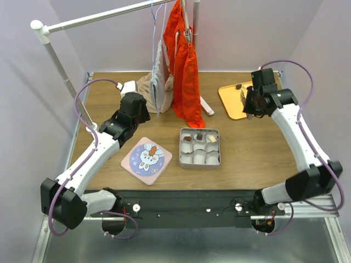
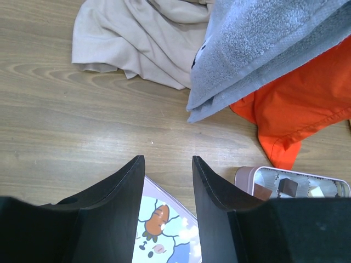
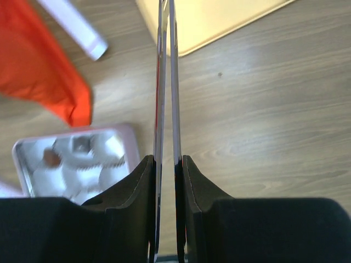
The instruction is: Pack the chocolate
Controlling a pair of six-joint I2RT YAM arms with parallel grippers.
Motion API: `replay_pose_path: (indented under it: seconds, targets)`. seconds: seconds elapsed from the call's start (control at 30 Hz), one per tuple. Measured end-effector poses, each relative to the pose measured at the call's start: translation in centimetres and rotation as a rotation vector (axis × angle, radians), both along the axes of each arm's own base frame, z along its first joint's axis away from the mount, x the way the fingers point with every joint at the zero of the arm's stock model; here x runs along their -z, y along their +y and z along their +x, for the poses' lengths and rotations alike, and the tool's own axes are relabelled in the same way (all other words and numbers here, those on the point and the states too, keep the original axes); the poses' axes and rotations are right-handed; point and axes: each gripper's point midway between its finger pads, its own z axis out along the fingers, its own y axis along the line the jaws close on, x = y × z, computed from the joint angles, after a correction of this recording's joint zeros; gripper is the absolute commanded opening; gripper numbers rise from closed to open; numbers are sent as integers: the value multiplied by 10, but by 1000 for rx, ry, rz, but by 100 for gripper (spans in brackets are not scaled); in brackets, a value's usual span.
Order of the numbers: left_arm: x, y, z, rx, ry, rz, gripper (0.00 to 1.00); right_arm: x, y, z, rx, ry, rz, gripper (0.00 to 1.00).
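Observation:
The chocolate shows as a few small pieces in the paper cups of an open tin: a dark one, a brown one and a cream one. Another dark piece lies on the orange tray at the back right. My right gripper hangs over that tray, and in the right wrist view this gripper is shut on thin metal tongs whose tips run out of the picture. My left gripper is open and empty above the rabbit-printed lid.
Orange, grey and beige cloths hang from a white rack at the back, its foot on the table. A beige cloth and a blue towel lie ahead of the left gripper. The lid lies left of the tin.

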Motion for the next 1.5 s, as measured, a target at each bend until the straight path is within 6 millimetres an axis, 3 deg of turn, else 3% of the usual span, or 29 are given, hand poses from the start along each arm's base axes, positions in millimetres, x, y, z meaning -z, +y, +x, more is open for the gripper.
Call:
replay_pose_path:
  seconds: [0.1, 0.3, 0.53, 1.17, 1.5]
  targets:
    - [-2, 1, -1, 2, -6, 3, 49, 28, -21, 29, 77, 38, -8, 35]
    - [-7, 3, -3, 10, -20, 15, 49, 45, -58, 56, 192, 25, 8, 36]
    - [-6, 6, 0, 7, -18, 38, 49, 58, -66, 76, 214, 15, 16, 45]
    - [4, 2, 14, 7, 16, 69, 49, 86, -92, 102, 263, 50, 12, 50]
    - [13, -1, 20, 7, 36, 78, 49, 101, -95, 114, 241, 73, 19, 50]
